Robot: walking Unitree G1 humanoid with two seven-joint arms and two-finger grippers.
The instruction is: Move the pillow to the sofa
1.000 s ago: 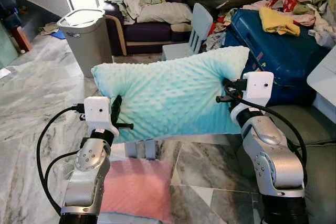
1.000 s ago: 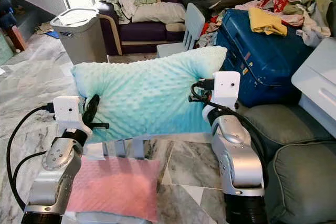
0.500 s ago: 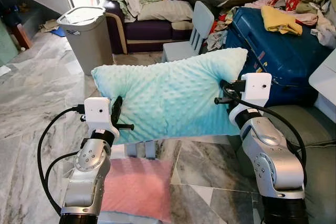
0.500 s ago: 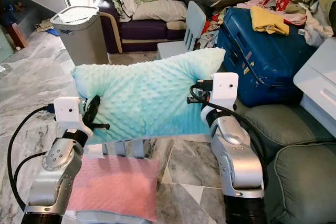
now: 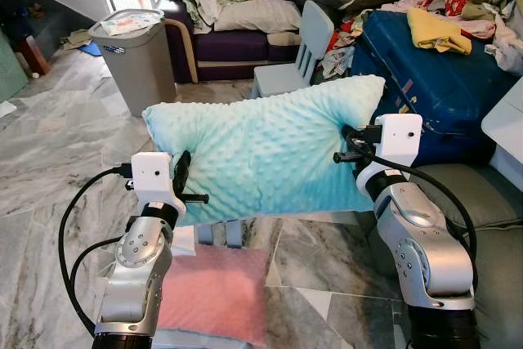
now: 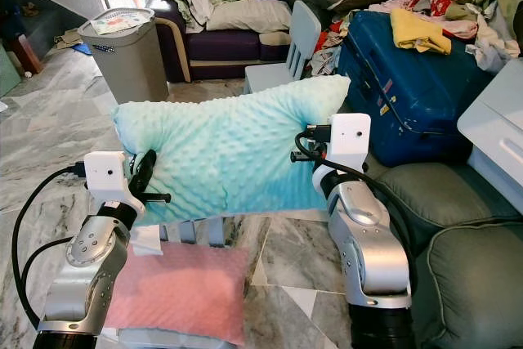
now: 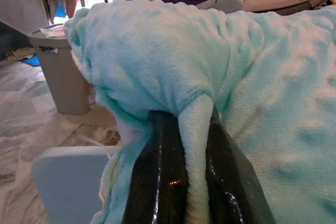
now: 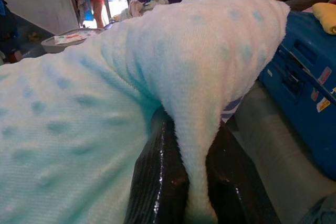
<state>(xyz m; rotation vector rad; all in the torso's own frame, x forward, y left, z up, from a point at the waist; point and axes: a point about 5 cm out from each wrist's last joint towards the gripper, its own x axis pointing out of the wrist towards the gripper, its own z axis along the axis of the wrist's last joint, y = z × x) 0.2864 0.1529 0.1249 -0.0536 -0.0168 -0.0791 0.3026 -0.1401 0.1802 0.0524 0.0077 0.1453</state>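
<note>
Below my arms, a flat pink cushion [image 5: 214,293] is lying. Above it my left gripper [image 7: 185,145] and right gripper [image 8: 188,145] are each pinching folds of the dimpled, plush aqua pillow [image 5: 265,149]; beyond, a purple sofa [image 5: 233,45] is waiting.

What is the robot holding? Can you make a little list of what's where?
held thing: mint pillow, lifted off the floor
left end effector: shut on a fold of the pillow's left end
right end effector: shut on a fold of its right end
below: pink pillow
right of robot: blue suitcase
ahead: purple sofa, grey bin
</note>
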